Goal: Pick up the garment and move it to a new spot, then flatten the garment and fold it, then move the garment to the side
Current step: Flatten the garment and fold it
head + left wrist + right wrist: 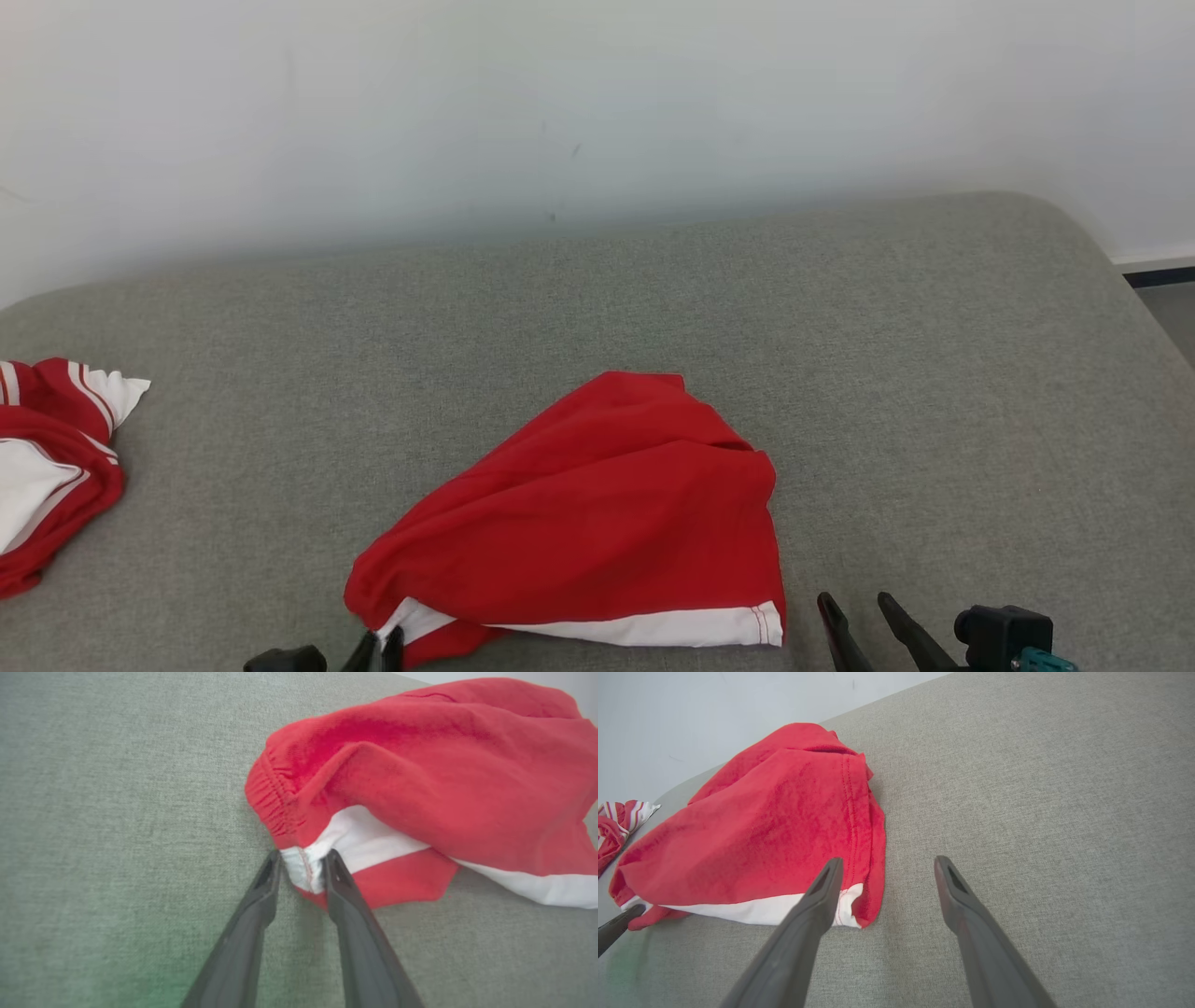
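Comes down to the near left corner of the red garment (597, 504), which sits right at the tips of the left claw (385, 637), on the bottom edge of the head view, left of centre. Spreads from there up and to the right across the grey cushion (934, 373), long axis running from that lower-left corner toward the peak at mid-frame, white hem band along the lower edge. In the left wrist view, shows the left claw (303, 854) partly narrowed, one finger on each side of the white stitched corner, cloth filling the gap and touching both tips; cannot tell whether pinched firmly or merely bracketed. Puts the right claw (851, 599) at the lower right, spread wide, holding nothing, just beside the garment's right hem corner but apart from it. Makes the left arm plainly the nearer one, likely needing only a finished squeeze before any lift. Places a second, striped garment (47, 467) well apart at the far left edge.
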Controlling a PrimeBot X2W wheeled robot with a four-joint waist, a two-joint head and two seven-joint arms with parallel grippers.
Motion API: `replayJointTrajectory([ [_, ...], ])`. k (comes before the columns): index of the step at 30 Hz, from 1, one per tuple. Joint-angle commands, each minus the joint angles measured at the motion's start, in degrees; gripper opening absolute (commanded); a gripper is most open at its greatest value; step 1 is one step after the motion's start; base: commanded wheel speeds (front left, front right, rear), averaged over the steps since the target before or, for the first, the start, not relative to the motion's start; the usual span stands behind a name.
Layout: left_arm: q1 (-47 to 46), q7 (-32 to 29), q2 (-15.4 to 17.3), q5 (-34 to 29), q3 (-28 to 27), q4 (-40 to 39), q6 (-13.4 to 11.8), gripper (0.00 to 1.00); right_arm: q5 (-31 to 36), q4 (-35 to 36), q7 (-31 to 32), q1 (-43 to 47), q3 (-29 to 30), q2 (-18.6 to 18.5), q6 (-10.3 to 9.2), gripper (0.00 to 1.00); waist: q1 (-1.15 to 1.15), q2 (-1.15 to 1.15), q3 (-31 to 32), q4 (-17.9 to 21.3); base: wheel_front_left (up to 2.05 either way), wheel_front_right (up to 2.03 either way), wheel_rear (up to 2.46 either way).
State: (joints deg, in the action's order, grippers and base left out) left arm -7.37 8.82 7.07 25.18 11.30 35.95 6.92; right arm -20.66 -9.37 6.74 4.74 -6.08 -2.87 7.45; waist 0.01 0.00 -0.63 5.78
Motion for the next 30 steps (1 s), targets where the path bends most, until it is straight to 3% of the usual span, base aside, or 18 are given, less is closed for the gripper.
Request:
replayJointTrajectory([
  [1,-0.7,0.4,0.2,0.6,0.2,0.4,0.1,0.16,-0.2,0.0,-0.3,-0.3,0.1,0.0,0.08,1.00,-0.01,0.00,0.0,0.0,0.00,0.00,0.00],
  [2,-0.8,0.5,0.3,0.8,0.3,0.5,0.1,0.00,-0.2,0.0,-0.3,-0.4,0.0,0.0,0.08,1.00,-0.01,0.00,-0.1,-0.1,0.00,0.00,0.00],
  [18,-1.5,3.1,-0.3,-0.1,2.7,-0.3,-0.2,0.00,2.3,1.7,8.9,-0.1,-4.5,-0.3,0.08,1.00,-0.01,0.00,-1.4,-1.1,0.00,0.00,0.00],
  [30,-3.1,3.3,-0.1,0.0,3.7,-0.1,-0.3,0.00,4.2,-3.7,10.7,-5.3,-7.2,-0.8,0.08,1.00,-0.01,0.00,-3.1,-1.9,0.00,0.00,0.00],
])
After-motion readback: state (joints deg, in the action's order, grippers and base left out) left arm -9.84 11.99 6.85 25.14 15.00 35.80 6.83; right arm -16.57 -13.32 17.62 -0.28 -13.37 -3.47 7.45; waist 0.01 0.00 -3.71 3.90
